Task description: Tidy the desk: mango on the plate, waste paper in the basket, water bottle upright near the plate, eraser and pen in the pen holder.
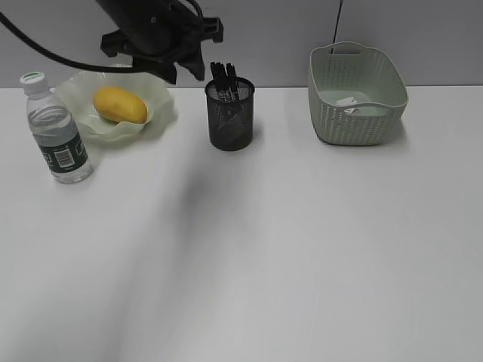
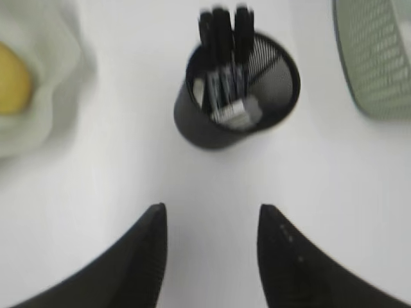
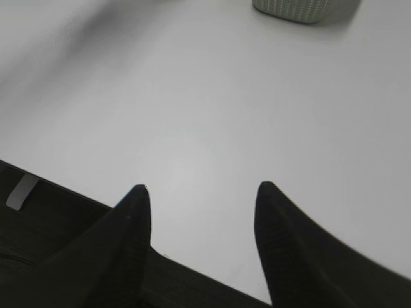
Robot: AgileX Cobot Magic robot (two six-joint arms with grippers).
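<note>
hovering above the pen holder (image 1: 230,115) near the desk's (image 1: 249,256) far edge, the left gripper (image 2: 209,221) gapes empty; a low retreat could topple it.

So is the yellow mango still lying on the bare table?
No, the mango sits inside the pale green plate, left of the pen holder.

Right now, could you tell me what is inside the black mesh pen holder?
The pen holder holds several dark pens standing upright, plus a pale blocky item lower down, possibly the eraser; blur prevents confirming. Its bottom is hidden beneath them.
</note>
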